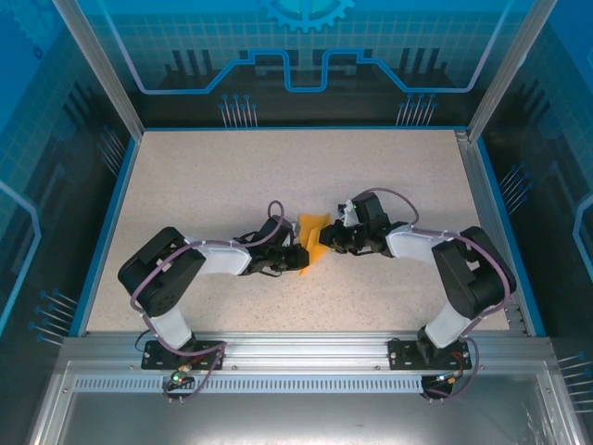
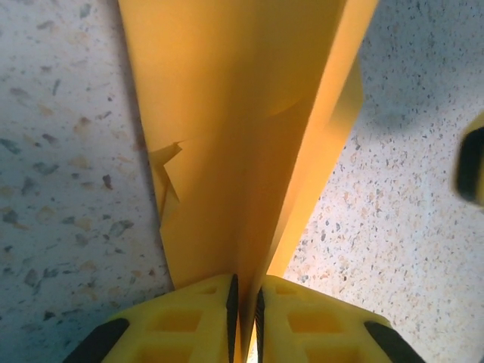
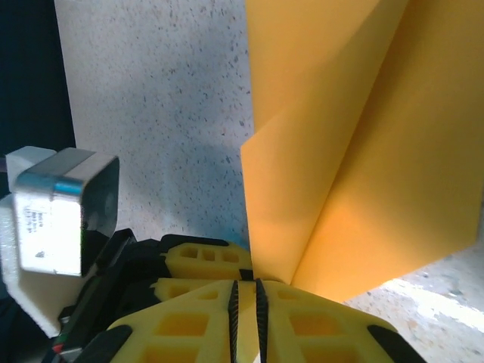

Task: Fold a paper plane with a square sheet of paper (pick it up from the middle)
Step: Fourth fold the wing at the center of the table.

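Speckled table (image 1: pixel 232 176), blue walls (image 1: pixel 56 139). Left gripper (image 2: pixel 246 286) and right gripper (image 3: pixel 246 287) each clamp the orange paper (image 2: pixel 242 136) in nearly shut jaws; the label (image 3: pixel 38 219) beside the right jaws seems illegible.

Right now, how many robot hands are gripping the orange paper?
2. The left hand pinches the folded orange-yellow paper sheet from its left side; the right hand pinches it from the right.

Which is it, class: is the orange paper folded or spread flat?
Folded. The orange paper shows creased, overlapping layers meeting along a fold line, pinched between the left tool and the right tool.
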Action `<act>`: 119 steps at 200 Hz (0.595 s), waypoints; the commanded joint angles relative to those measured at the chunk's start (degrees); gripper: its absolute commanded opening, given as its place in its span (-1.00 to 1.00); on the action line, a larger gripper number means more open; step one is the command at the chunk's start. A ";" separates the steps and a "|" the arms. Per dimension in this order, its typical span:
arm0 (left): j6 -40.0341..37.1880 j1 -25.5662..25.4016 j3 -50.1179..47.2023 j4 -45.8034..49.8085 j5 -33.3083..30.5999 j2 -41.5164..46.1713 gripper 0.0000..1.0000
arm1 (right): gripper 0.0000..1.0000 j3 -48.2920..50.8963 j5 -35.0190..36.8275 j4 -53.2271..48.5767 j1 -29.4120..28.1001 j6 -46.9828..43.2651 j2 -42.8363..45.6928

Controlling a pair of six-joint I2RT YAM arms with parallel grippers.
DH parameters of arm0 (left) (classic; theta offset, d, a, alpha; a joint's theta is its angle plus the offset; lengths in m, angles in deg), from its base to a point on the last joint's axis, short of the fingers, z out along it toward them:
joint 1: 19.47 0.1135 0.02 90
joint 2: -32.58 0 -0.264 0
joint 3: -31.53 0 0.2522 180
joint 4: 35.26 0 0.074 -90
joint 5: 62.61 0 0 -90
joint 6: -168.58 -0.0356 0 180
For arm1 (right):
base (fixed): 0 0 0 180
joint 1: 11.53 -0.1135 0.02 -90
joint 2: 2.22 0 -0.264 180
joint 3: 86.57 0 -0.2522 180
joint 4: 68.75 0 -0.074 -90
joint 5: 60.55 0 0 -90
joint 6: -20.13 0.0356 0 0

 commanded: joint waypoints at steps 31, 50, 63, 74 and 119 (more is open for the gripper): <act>2.83 2.97 -3.29 -4.43 7.11 -1.20 -0.66 | -0.68 -3.56 -2.50 7.48 -1.56 4.97 -5.91; 3.59 3.82 -3.48 -5.35 8.57 -1.90 -0.67 | -0.68 -4.65 -3.15 9.61 -1.90 5.83 -7.28; 4.14 4.22 -3.73 -6.16 9.24 -2.05 -0.67 | -0.68 -5.04 -2.68 9.41 -1.91 5.91 -8.05; 4.16 4.52 -3.68 -6.13 9.82 -2.18 -0.66 | -0.68 -5.16 -2.19 9.44 -1.87 6.31 -8.63; 4.34 4.89 -4.18 -6.33 10.09 -2.11 -0.65 | -0.68 -5.71 -2.00 10.11 -1.89 6.62 -10.69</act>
